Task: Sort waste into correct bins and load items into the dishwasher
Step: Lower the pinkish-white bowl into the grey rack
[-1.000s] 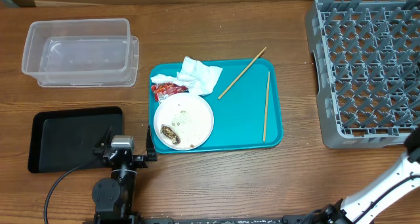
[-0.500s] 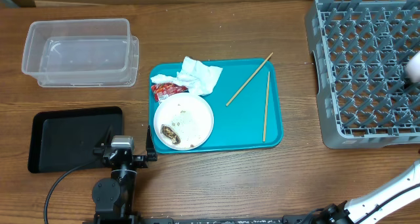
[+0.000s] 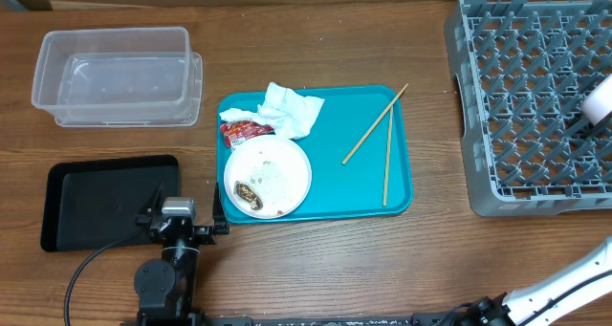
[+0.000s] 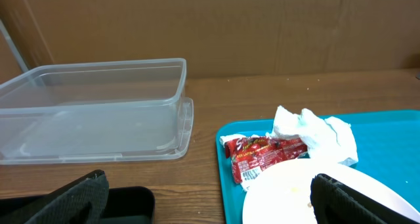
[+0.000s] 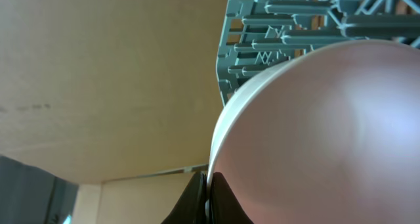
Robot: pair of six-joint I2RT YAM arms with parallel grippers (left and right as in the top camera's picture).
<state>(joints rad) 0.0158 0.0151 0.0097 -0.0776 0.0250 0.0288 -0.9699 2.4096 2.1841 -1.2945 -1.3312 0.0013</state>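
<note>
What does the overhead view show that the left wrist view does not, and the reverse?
Only the overhead view shows the two chopsticks on the teal tray, the grey dish rack, the brown food scrap on the plate, and a white dish over the rack at the right edge. Only the left wrist view shows the cardboard wall face-on and the white print on the red wrapper. Both show the clear tub, the napkin, wrapper, plate and tray.

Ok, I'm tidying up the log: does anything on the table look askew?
One chopstick lies slantwise on the teal tray, its far tip poking past the tray's corner; the other chopstick lies straight along the right side.
</note>
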